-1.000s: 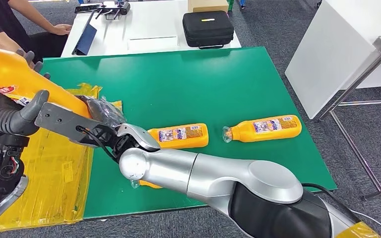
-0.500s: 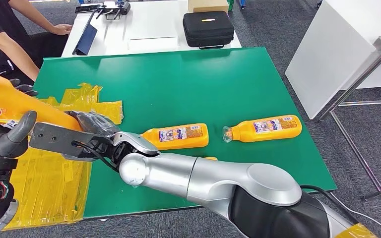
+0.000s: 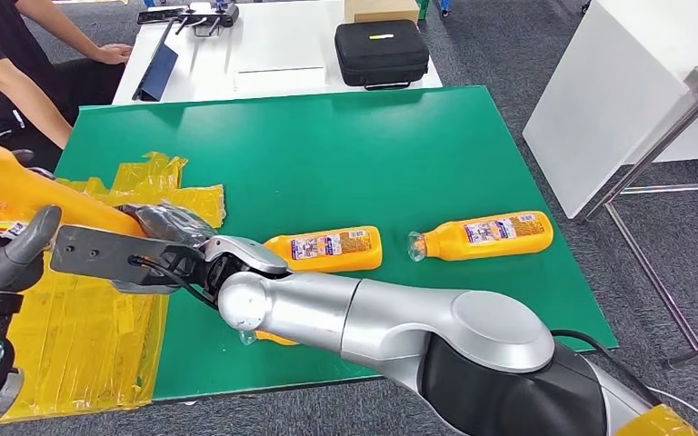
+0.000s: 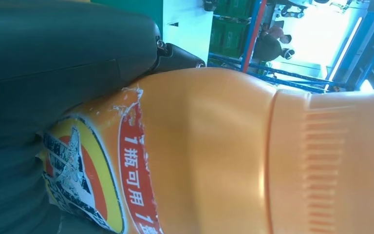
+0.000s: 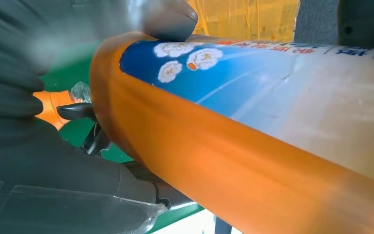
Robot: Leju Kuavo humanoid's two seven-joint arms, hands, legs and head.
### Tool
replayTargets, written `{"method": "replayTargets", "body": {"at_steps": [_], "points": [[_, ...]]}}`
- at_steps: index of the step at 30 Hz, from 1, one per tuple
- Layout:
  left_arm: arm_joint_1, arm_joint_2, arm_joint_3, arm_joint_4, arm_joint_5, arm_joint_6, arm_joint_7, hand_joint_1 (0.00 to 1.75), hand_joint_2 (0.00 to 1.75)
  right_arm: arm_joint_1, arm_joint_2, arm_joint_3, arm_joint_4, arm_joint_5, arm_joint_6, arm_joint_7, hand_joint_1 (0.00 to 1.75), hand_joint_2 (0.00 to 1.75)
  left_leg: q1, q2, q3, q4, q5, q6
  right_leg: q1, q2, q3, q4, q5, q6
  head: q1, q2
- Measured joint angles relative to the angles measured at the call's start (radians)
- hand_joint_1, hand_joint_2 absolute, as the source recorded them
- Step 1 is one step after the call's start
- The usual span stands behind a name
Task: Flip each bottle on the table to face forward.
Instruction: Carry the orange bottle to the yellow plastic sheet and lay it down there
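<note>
- Head view: the green table (image 3: 400, 145) is the biggest thing here; a crinkly yellow plastic sheet (image 3: 82, 336) lies on the side by the left arm.
- The big orange bottle (image 3: 18, 186) is up off the table; both hands hold it, so this flip looks half done.
- The left hand (image 3: 4, 250) wraps round one end of it; the right hand (image 3: 177, 241) is clamped on the other end, fingers pressed to the label.
- Three more bottles lie flat on the table, the middle bottle (image 3: 327, 249) and the far bottle (image 3: 491, 234), near each other, and one mostly hidden under the right arm; the first two's small labels face up, and I cannot tell if they are done.
</note>
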Motion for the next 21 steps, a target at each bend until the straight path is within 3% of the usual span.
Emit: {"method": "replayTargets", "body": {"at_steps": [3,6,8,11,13,16,21], "points": [[0.003,0.005,0.005,-0.001,0.0,0.0,0.001,1.75,1.75,-0.006,0.0,0.006,0.006,-0.002,0.0,-0.002,0.0,0.0,0.0,0.0,0.0,0.0,0.0,0.0,0.0,0.0,0.0,0.0,0.0,0.0,0.0,0.0],[0.029,0.025,0.02,-0.013,0.006,0.004,-0.013,1.75,1.75,-0.012,-0.001,0.011,0.016,-0.036,-0.001,-0.028,0.0,0.0,0.0,0.001,-0.001,0.0,0.0,0.0,0.0,0.001,0.0,0.0,0.0,0.0,0.0,0.0],[0.091,0.064,0.071,-0.037,0.022,0.0,-0.042,1.75,1.75,-0.023,-0.003,0.009,0.036,-0.102,-0.004,-0.079,0.0,0.0,0.0,0.003,-0.001,0.0,-0.001,-0.001,0.0,0.004,-0.001,0.001,0.0,0.0,0.0,0.0],[0.219,0.134,0.21,-0.065,0.02,0.011,-0.047,1.75,1.75,-0.058,-0.024,-0.017,0.07,-0.178,-0.024,-0.17,0.0,0.0,0.001,0.005,0.0,0.0,-0.001,-0.002,0.0,0.006,-0.003,0.0,0.0,-0.001,0.0,0.0],[0.311,0.171,0.326,-0.069,-0.023,0.018,-0.014,1.75,1.75,-0.085,-0.067,-0.07,0.084,-0.185,-0.038,-0.24,0.0,0.0,0.001,0.002,0.0,0.0,-0.001,-0.002,0.0,0.003,-0.004,0.0,0.0,-0.001,0.0,0.0],[0.368,0.179,0.451,-0.048,-0.131,-0.015,0.033,1.75,1.75,-0.091,-0.15,-0.181,0.088,-0.109,-0.019,-0.32,0.0,0.0,0.002,-0.006,-0.001,0.0,0.0,-0.001,0.0,-0.004,-0.001,-0.001,-0.001,-0.001,0.0,0.0],[0.376,0.177,0.513,0.003,-0.264,0.015,0.047,1.75,1.75,-0.047,-0.225,-0.357,0.047,0.059,0.004,-0.331,0.0,0.0,0.001,-0.005,0.0,0.0,0.0,0.0,0.0,-0.004,0.002,-0.001,0.0,-0.001,0.0,0.0]]}}
